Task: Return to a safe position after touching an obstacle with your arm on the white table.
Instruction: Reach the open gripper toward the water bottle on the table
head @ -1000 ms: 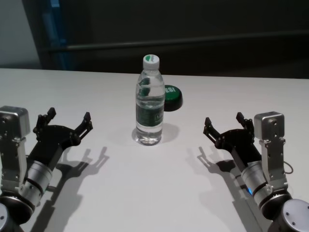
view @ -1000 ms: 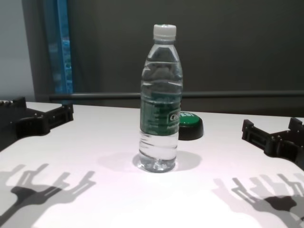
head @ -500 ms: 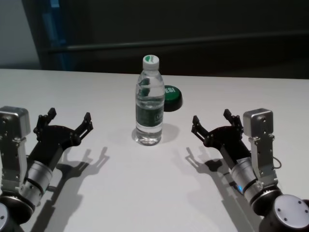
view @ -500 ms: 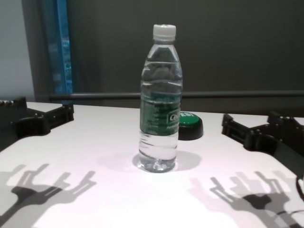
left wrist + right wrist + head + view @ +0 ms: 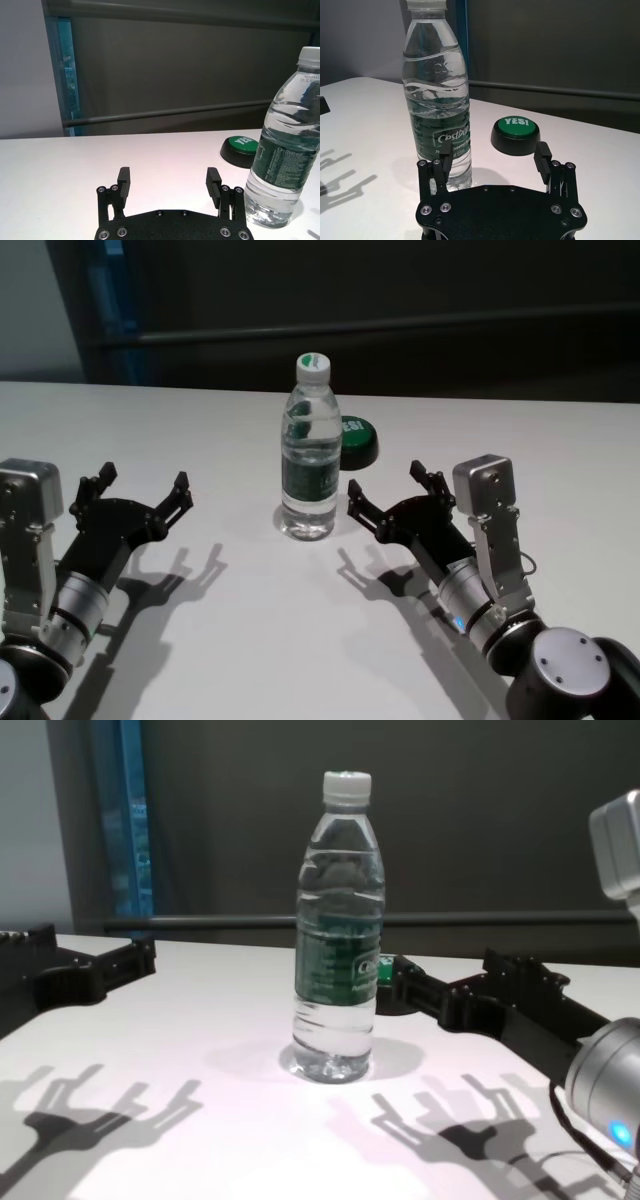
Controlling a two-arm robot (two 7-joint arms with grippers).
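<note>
Since a second ago the right gripper (image 5: 390, 495), fingers spread, has swung in to the upright water bottle's (image 5: 309, 448) four o'clock on the white table (image 5: 300, 640), nearing contact; left gripper (image 5: 140, 486) idles open at eight o'clock

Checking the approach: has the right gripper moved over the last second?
Yes. The open right gripper has swung leftward toward the upright water bottle, closing the gap.

Bright overhead light, crisp multiple shadows on glossy white table (image 5: 300, 640).
</note>
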